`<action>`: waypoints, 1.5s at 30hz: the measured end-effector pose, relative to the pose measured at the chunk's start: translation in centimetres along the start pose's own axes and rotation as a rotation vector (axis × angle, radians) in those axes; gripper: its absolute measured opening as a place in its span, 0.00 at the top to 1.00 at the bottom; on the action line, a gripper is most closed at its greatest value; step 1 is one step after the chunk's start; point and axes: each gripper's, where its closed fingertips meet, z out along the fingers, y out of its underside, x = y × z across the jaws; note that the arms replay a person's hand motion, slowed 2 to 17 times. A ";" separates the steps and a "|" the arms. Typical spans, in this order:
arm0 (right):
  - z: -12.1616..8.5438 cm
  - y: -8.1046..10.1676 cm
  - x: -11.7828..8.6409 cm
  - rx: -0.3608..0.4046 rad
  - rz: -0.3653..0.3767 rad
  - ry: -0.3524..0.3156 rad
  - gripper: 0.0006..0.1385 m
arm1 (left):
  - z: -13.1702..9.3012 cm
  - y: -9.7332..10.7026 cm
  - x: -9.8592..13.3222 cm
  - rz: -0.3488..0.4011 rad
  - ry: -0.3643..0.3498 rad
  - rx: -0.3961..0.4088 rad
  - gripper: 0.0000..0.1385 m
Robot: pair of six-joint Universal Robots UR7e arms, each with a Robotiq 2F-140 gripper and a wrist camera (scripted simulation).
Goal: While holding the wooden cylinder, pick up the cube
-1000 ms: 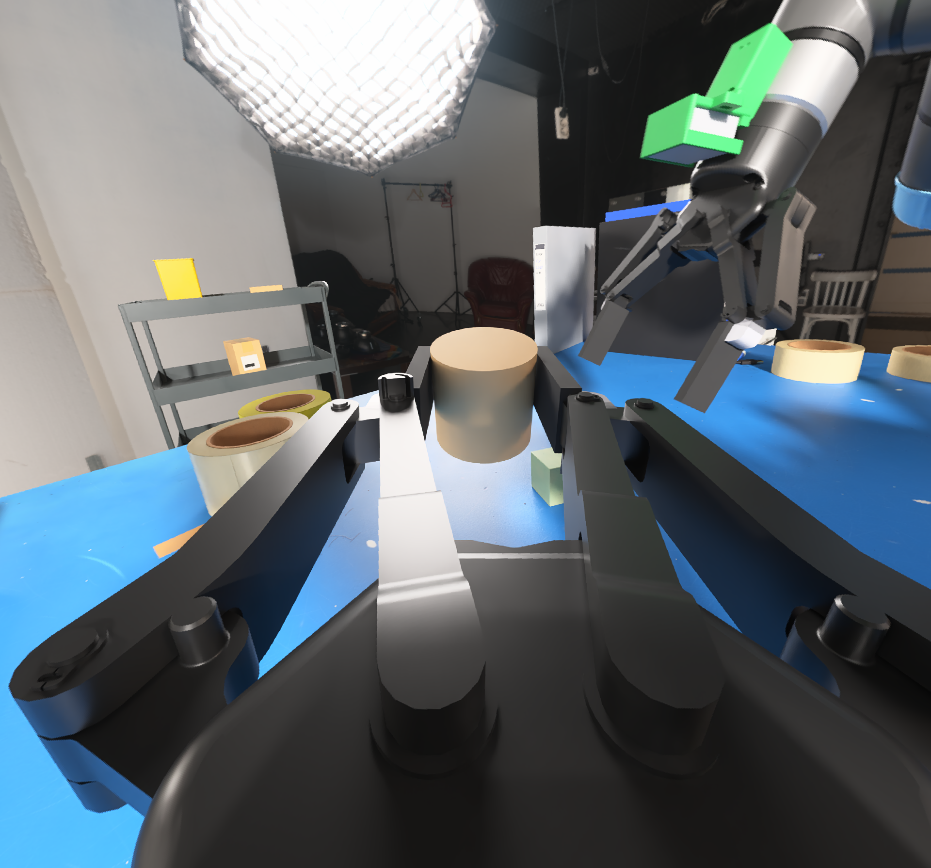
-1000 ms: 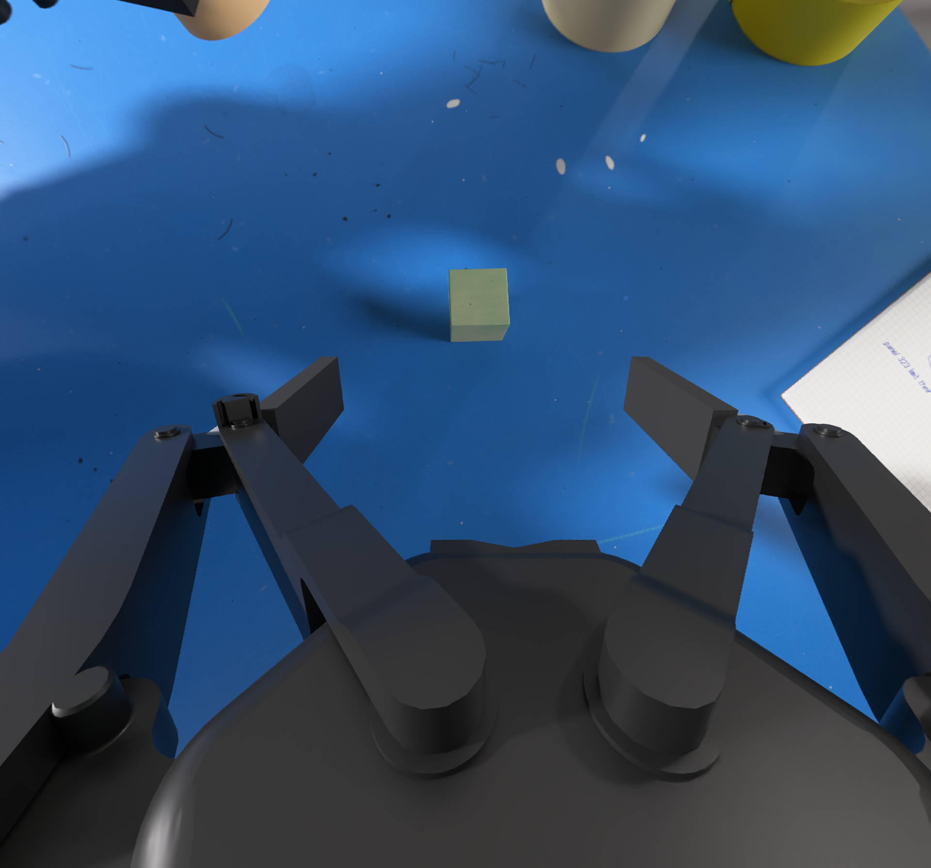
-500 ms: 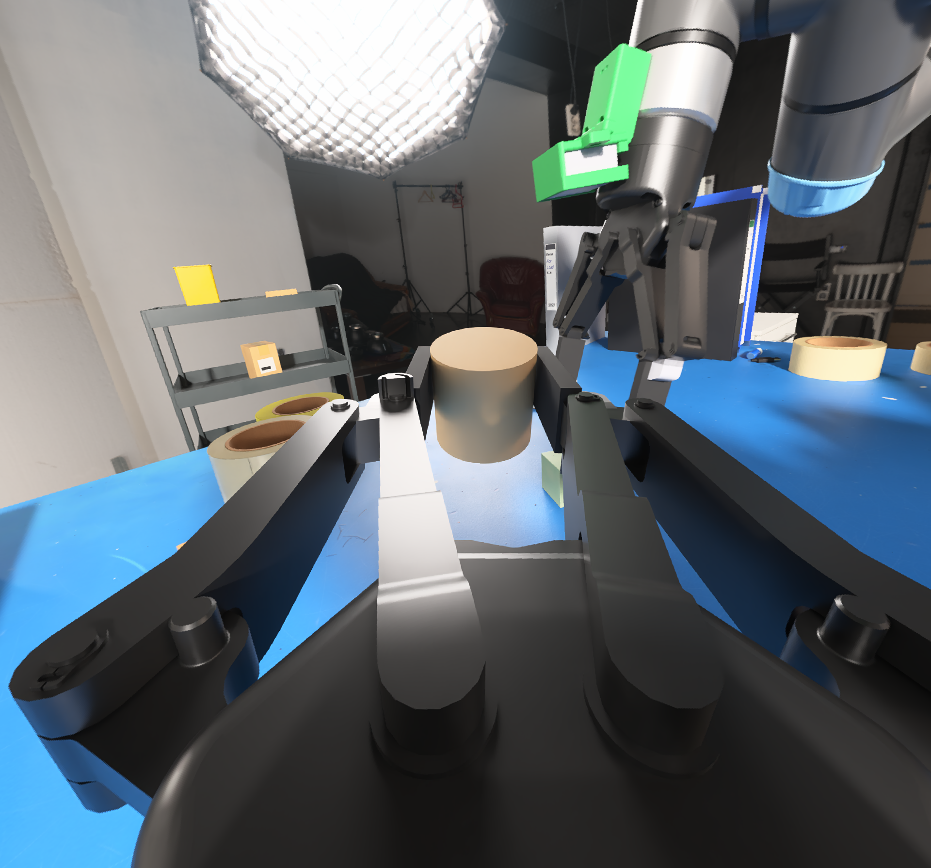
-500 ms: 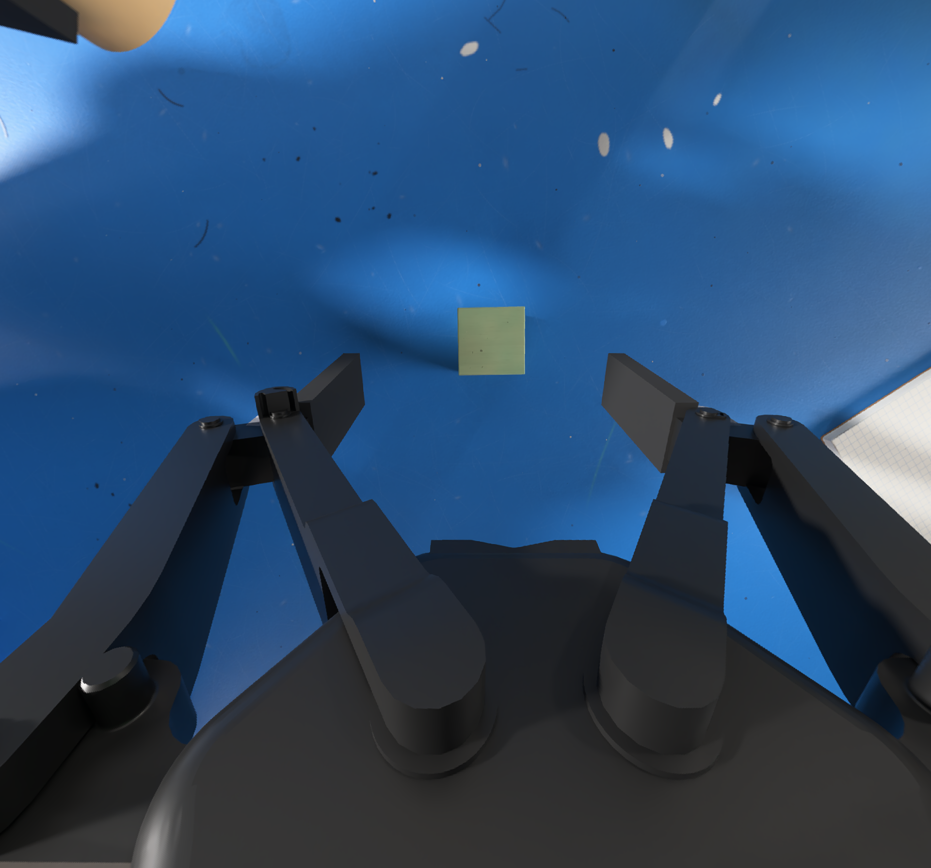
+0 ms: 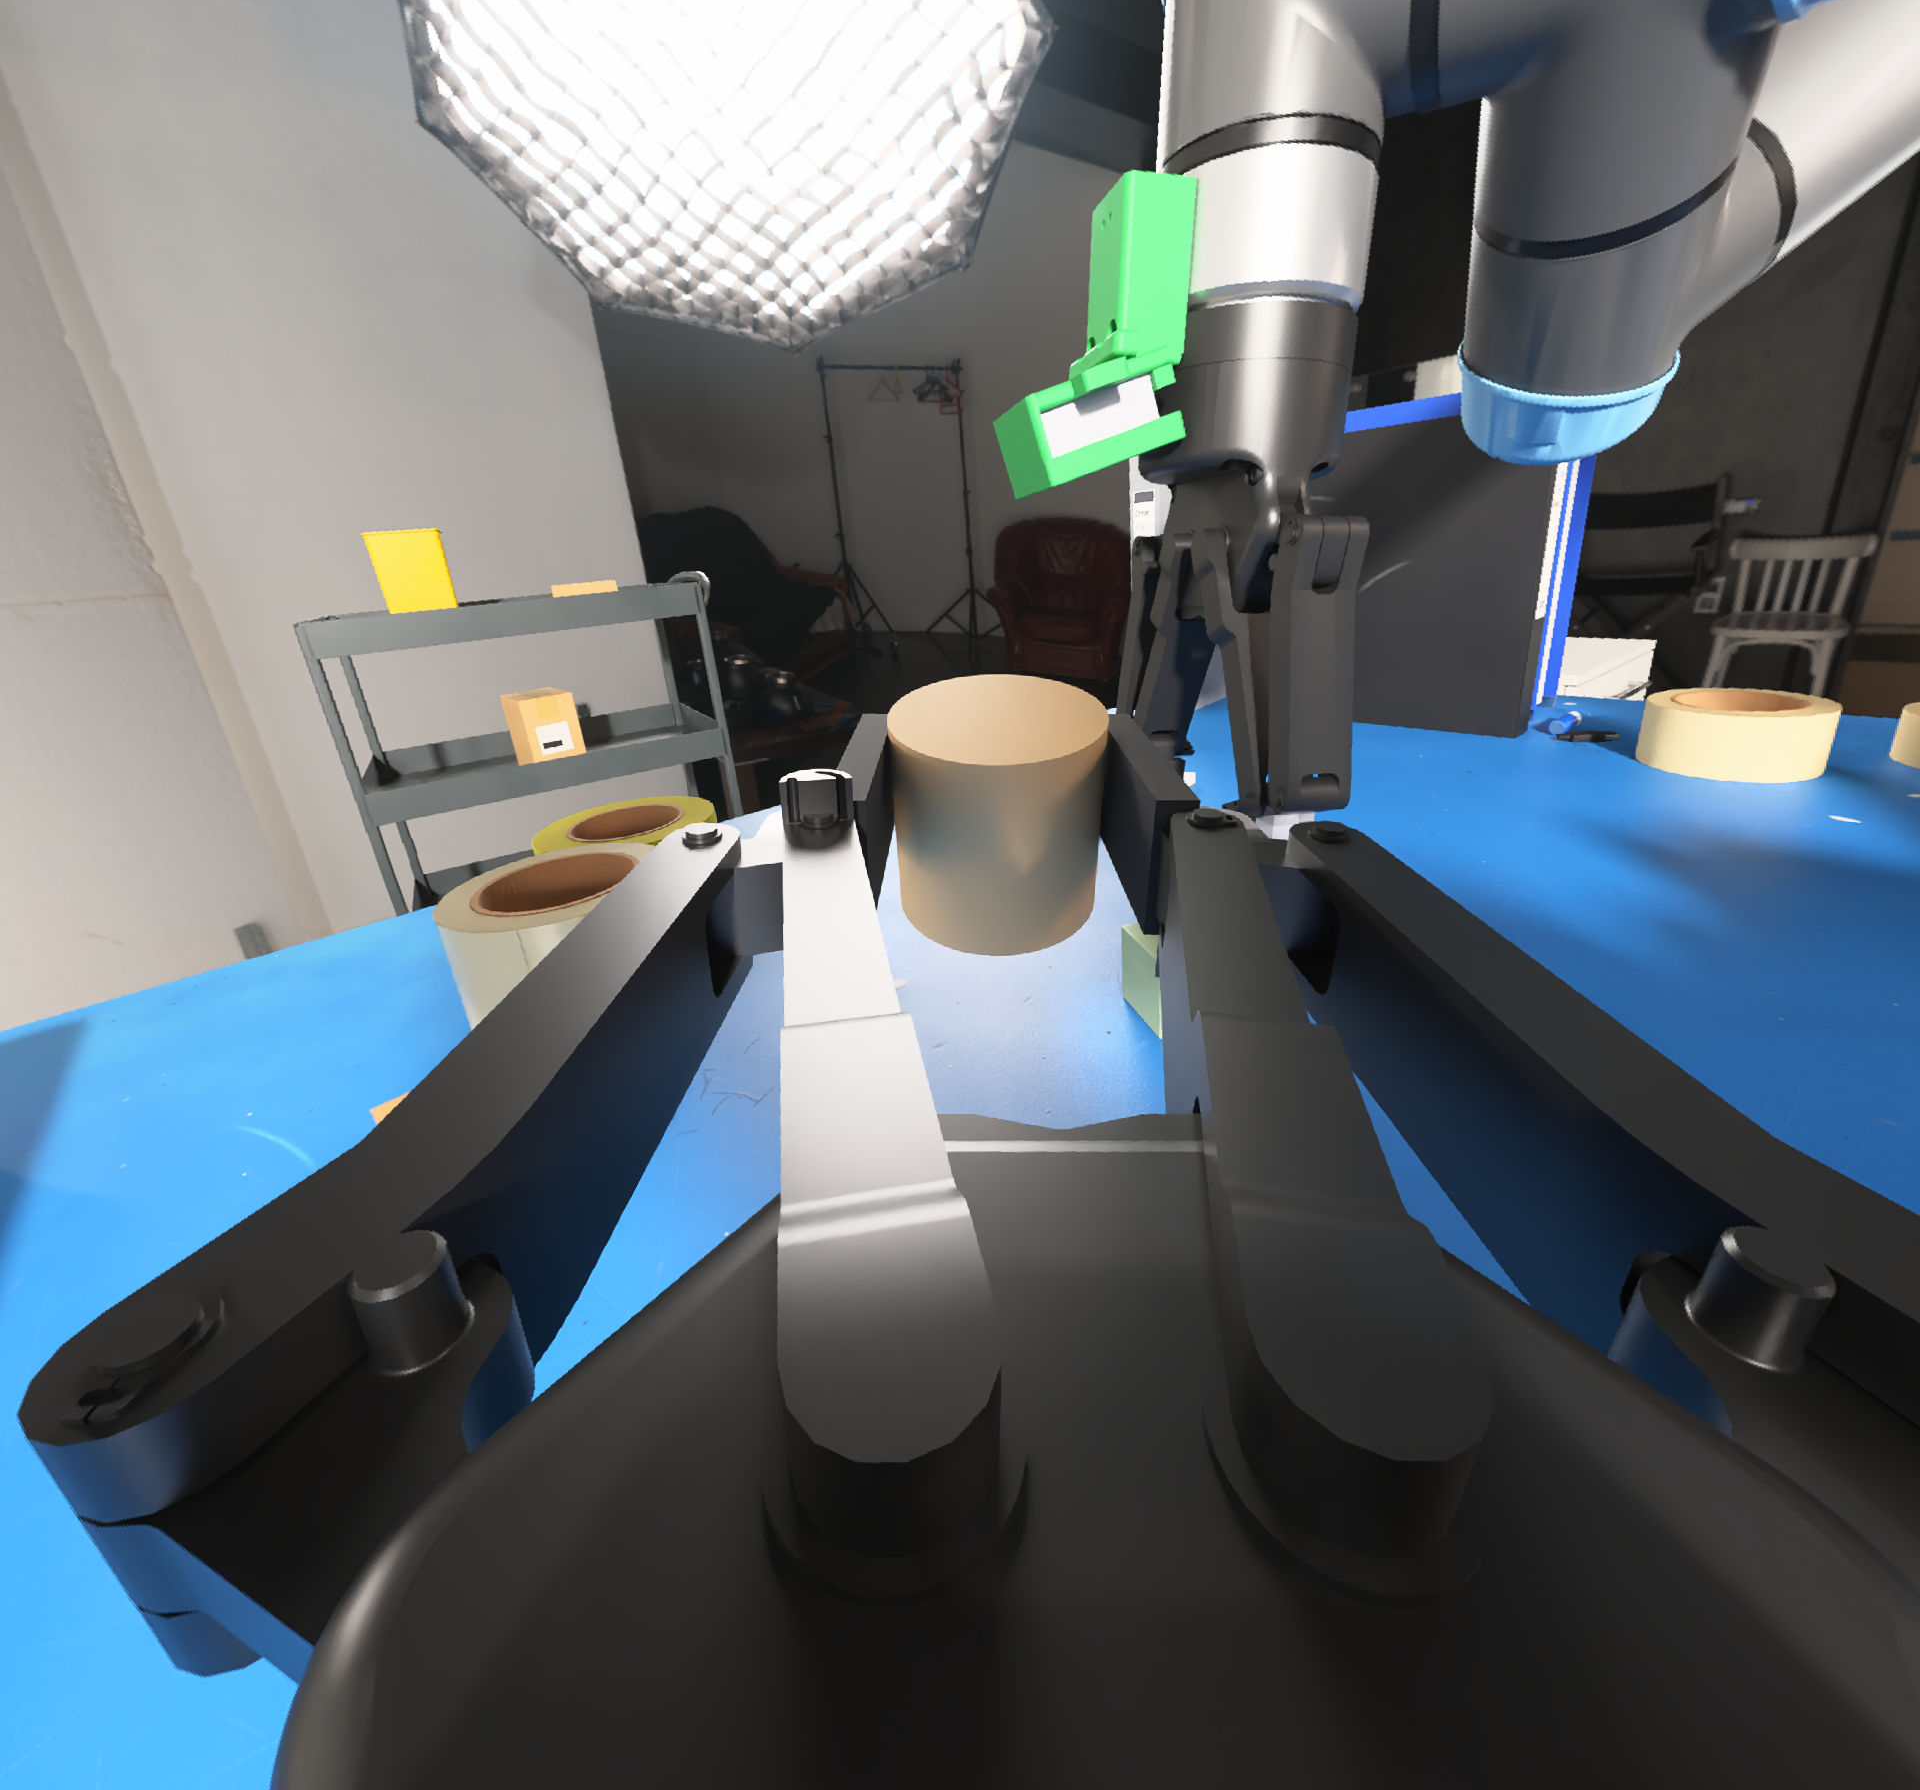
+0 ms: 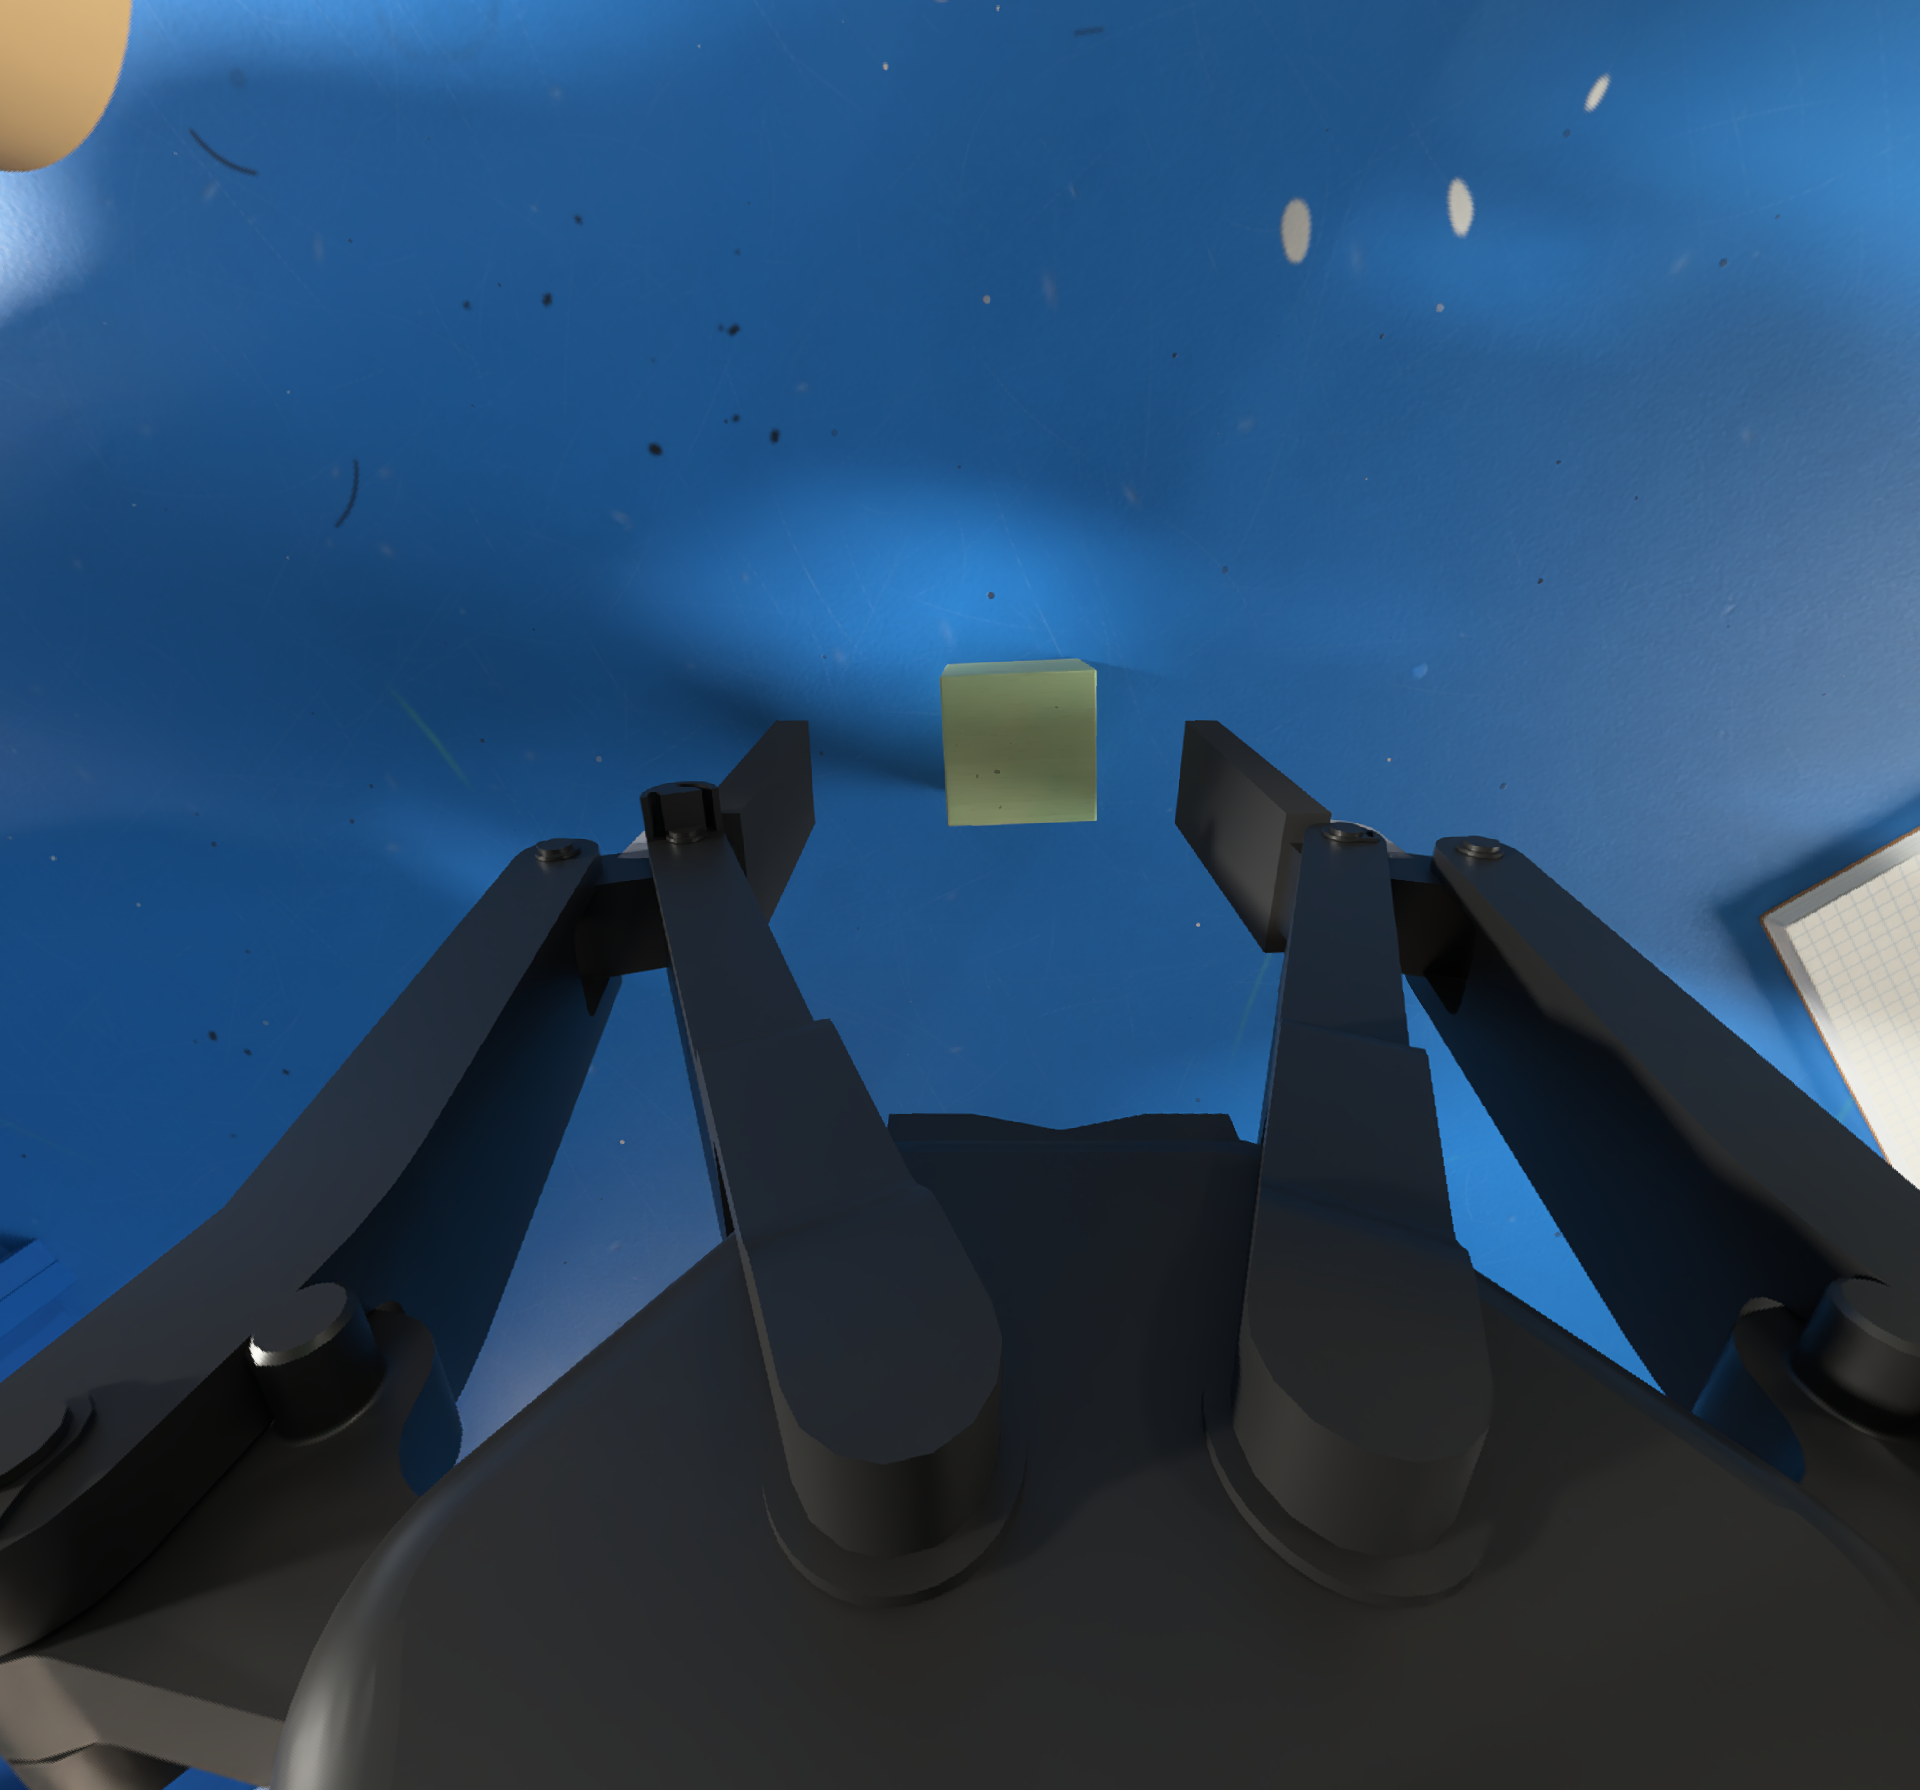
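My left gripper (image 5: 995,805) is shut on the wooden cylinder (image 5: 995,810) and holds it upright above the blue table (image 5: 1662,909). The cylinder's edge also shows at the top left of the right wrist view (image 6: 52,15). The pale green cube (image 6: 1018,745) sits on the table. My right gripper (image 6: 995,784) is open and points straight down, its fingertips on either side of the cube without touching it. In the left wrist view the cube (image 5: 1141,973) is mostly hidden behind my own finger, and the right gripper (image 5: 1242,691) hangs above it.
Cream (image 5: 520,919) and yellow (image 5: 623,821) tape rolls stand at the table's left far edge. A flat cream tape roll (image 5: 1735,730) lies at the right. A white gridded sheet (image 6: 1860,951) lies right of the cube. A grey shelf (image 5: 499,701) stands beyond the table.
My right gripper has come down over the cube and narrowed its opening, so the cube now lies between the fingertips. The left gripper has kept hold of the cylinder.
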 end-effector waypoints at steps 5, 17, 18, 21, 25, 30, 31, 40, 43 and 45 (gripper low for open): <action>0.4 -0.1 0.3 -0.017 0.000 0.016 0.36 | 0.0 -0.1 0.0 0.003 -0.001 0.001 0.63; 1.1 -0.1 0.6 -0.050 0.007 0.035 0.43 | 0.0 -0.1 0.0 0.005 -0.002 0.000 0.63; 1.2 -0.1 0.6 -0.052 0.007 0.035 0.43 | 0.0 -0.1 0.1 0.005 -0.002 0.000 0.63; 1.5 -0.1 0.6 -0.060 0.007 0.037 0.46 | 0.1 0.0 0.1 0.005 -0.001 -0.004 0.63; 1.8 0.0 0.6 -0.074 0.005 0.040 0.49 | 0.1 0.1 0.1 0.007 0.000 -0.008 0.63; 2.2 0.2 0.6 -0.096 -0.007 0.046 0.57 | 0.2 0.2 0.1 0.008 0.000 -0.012 0.63; 2.2 0.2 0.6 -0.100 -0.012 0.048 0.59 | 0.2 0.2 0.1 0.008 0.000 -0.012 0.63; 1.5 -0.8 0.2 -0.068 -0.081 0.047 0.71 | 0.2 0.2 0.1 0.009 -0.003 -0.014 0.63; 0.8 -1.2 0.0 -0.054 -0.108 0.051 0.71 | 0.2 0.2 0.1 0.009 -0.004 -0.015 0.63; 0.3 -1.5 0.0 -0.043 -0.131 0.063 0.71 | 0.2 0.2 0.1 0.009 -0.005 -0.015 0.63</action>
